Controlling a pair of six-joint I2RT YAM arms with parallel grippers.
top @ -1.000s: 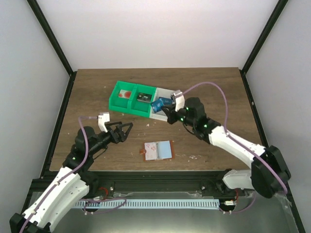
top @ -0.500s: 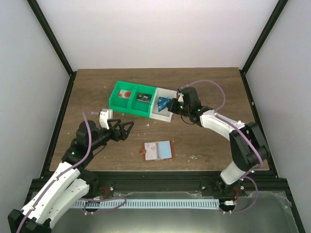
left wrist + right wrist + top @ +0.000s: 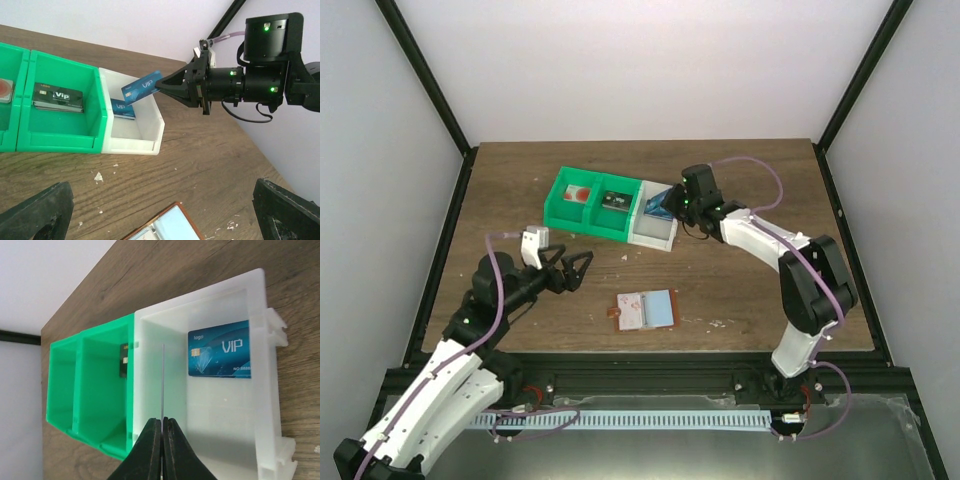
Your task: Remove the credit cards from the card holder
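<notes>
A blue "VIP" credit card [image 3: 142, 86] is pinched in the right fingers [image 3: 162, 426] above the bin's white compartment [image 3: 132, 145], where a second blue card [image 3: 219, 349] reading "logo VIP" lies. The card holder [image 3: 645, 309] lies open near the bench's [image 3: 750, 290] front edge, perhaps holding a pale card. Left fingers [image 3: 582, 270] gape wide.

The blue card [image 3: 142, 86] pinched in the right gripper [image 3: 161, 88] reads "VIP". Just beyond its fingertips, a second blue card [image 3: 219, 348] lying in the white compartment [image 3: 200, 405] reads "logo" and "VIP". Farther from the gripper, in the next green compartment [image 3: 65, 125], the dark card [image 3: 57, 96] also reads "VIP".
</notes>
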